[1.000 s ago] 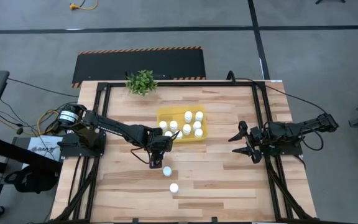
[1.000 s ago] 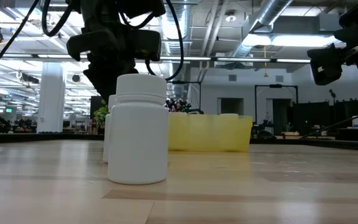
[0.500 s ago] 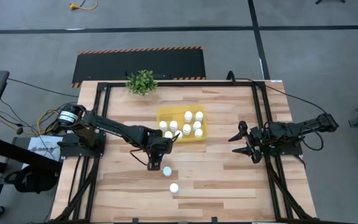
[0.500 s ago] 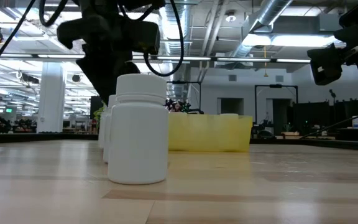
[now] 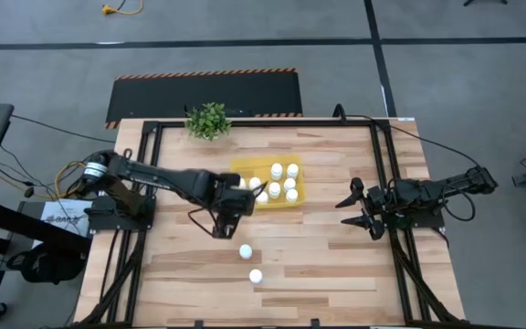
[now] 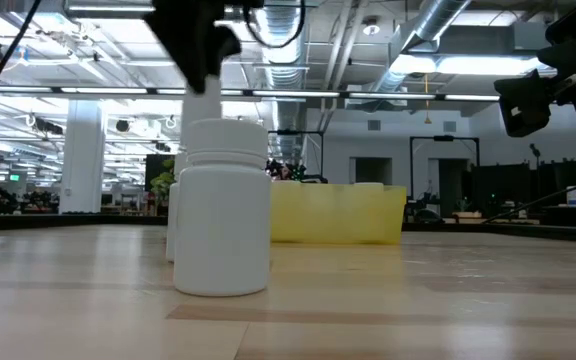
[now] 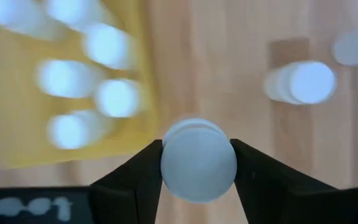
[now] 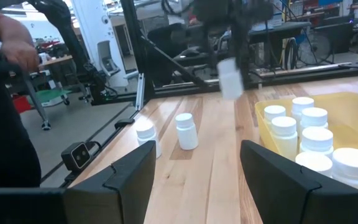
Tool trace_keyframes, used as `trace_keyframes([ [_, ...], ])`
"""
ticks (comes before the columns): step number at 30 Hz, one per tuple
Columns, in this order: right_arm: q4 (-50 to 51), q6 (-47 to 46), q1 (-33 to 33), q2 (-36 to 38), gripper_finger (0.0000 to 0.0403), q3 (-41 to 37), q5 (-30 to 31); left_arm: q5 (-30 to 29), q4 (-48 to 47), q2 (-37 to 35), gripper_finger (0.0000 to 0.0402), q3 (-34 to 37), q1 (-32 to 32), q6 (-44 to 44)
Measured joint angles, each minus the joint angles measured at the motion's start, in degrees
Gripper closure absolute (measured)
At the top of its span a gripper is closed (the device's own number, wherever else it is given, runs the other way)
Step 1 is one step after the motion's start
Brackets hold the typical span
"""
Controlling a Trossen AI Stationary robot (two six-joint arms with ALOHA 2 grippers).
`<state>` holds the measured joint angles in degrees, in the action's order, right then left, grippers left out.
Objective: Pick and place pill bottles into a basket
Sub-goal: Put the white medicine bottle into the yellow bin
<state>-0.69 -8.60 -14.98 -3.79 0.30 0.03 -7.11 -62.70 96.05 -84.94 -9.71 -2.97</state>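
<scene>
My left gripper (image 5: 229,205) hangs above the table just near-left of the yellow basket (image 5: 254,167), shut on a white pill bottle (image 7: 197,163) that also shows in the right wrist view (image 8: 230,79). The basket holds several upright bottles (image 5: 282,180). Two more bottles (image 5: 245,250) (image 5: 255,275) stand on their bases on the wood nearer the front edge; the closest one (image 6: 223,210) fills the low view. My right gripper (image 5: 359,208) waits open at the table's right side, touching nothing. My left gripper pinches the bottle between its two fingers, one on each opposite side of its upper part by the cap (image 7: 166,168). The fingers come from above, pointing steeply down. The bottle hangs upright below them, lifted clear of the table.
A green plant (image 5: 208,120) stands at the far edge, and a black frame (image 5: 149,164) runs along the table's sides. Bare wood lies between the basket and the right arm. A person (image 8: 5,93) stands beyond the table's front edge.
My left gripper has risen, mostly in the last half second, and drifted a little toward the far edge and the basket. The bottle between its fingers has gone up with it, clear of the table. The two standing bottles have kept their places.
</scene>
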Motion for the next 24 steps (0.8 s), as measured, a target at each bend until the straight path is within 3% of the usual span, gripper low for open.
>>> trace_keyframes([
  [4, 0.0, 0.0, 0.0, 0.0, 0.0177, 0.0, 0.0, -5.2, -4.3, 0.0, 0.0240, -6.7, 2.5, 3.5],
  [8, 0.0, 0.0, 0.0, 0.0, 0.0177, 0.0, 0.0, -5.8, -4.9, 0.0, 0.0240, -10.3, 7.4, 6.0],
  [24, 0.0, 0.0, 0.0, 0.0, 0.0177, 0.0, 0.0, 2.5, 0.6, 4.2, 0.0239, -11.2, 26.4, 15.7],
])
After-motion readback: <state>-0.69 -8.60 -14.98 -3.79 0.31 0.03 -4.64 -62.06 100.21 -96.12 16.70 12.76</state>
